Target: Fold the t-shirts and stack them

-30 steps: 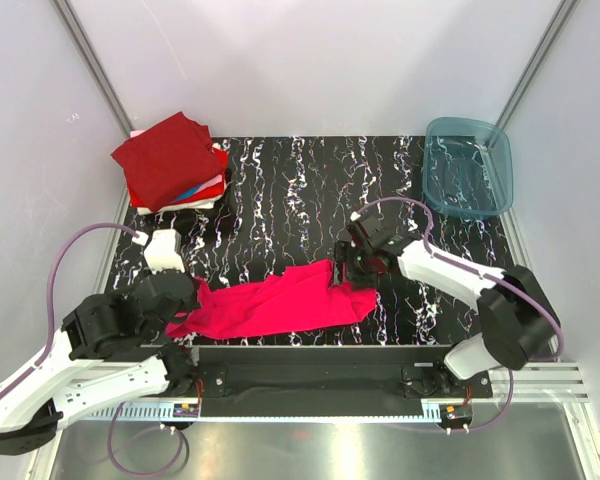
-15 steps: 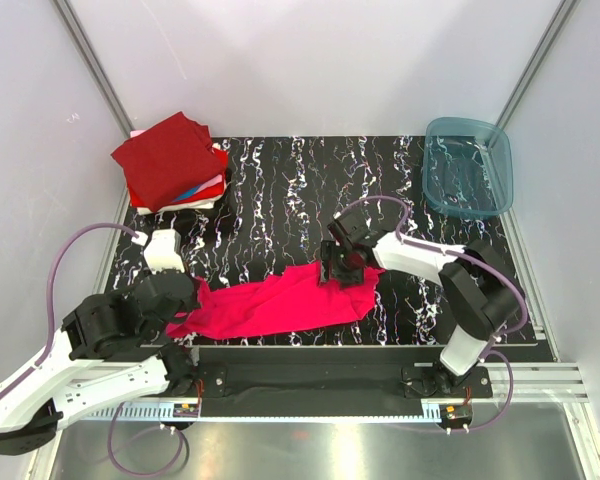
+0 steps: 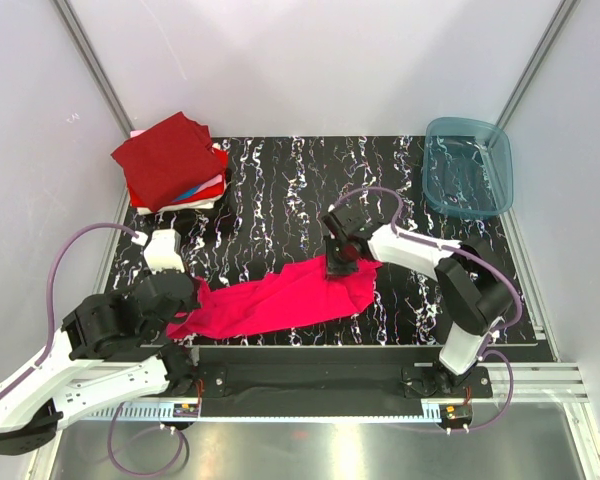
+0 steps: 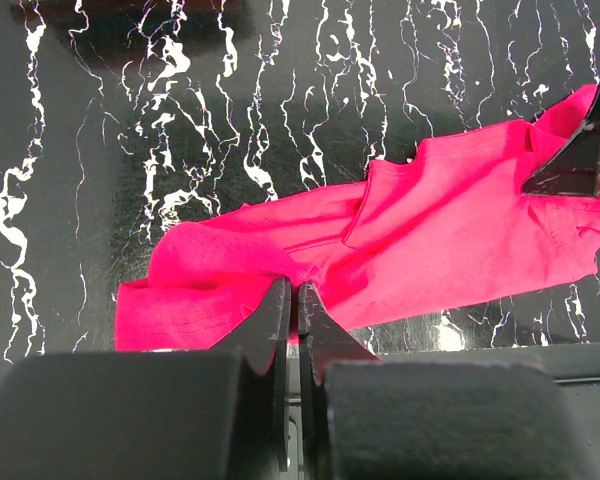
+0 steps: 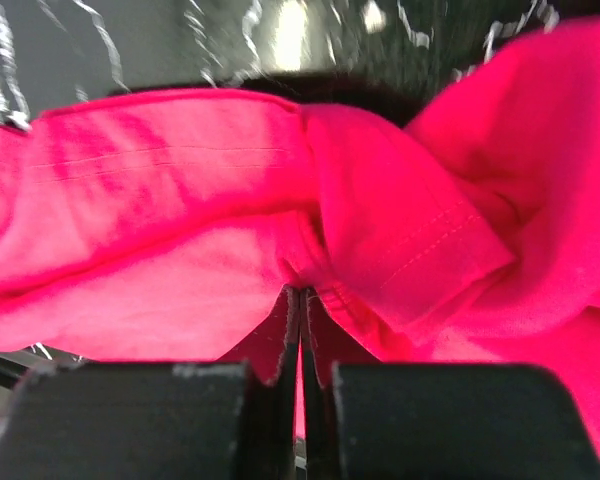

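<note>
A bright magenta-pink t-shirt [image 3: 280, 300] lies crumpled and stretched across the near part of the black marbled table. My left gripper [image 3: 185, 300] is shut and empty above its left end; in the left wrist view the fingertips [image 4: 298, 290] show in front of the pink t-shirt [image 4: 430, 240]. My right gripper [image 3: 340, 262] is shut on the shirt's upper right part; in the right wrist view its jaws [image 5: 302, 293] pinch a bunched fold of pink cloth [image 5: 180, 230]. A stack of folded t-shirts [image 3: 170, 162], dark maroon-red on top, stands at the far left corner.
A teal translucent bin [image 3: 467, 167] sits at the far right corner. White walls enclose the table on three sides. The table's near edge [image 3: 310, 345] runs just below the pink shirt. The right gripper shows as a dark shape [image 4: 585, 150] in the left wrist view.
My right gripper moved left onto the shirt's upper right part and shut on the cloth. The left gripper has kept its place.
</note>
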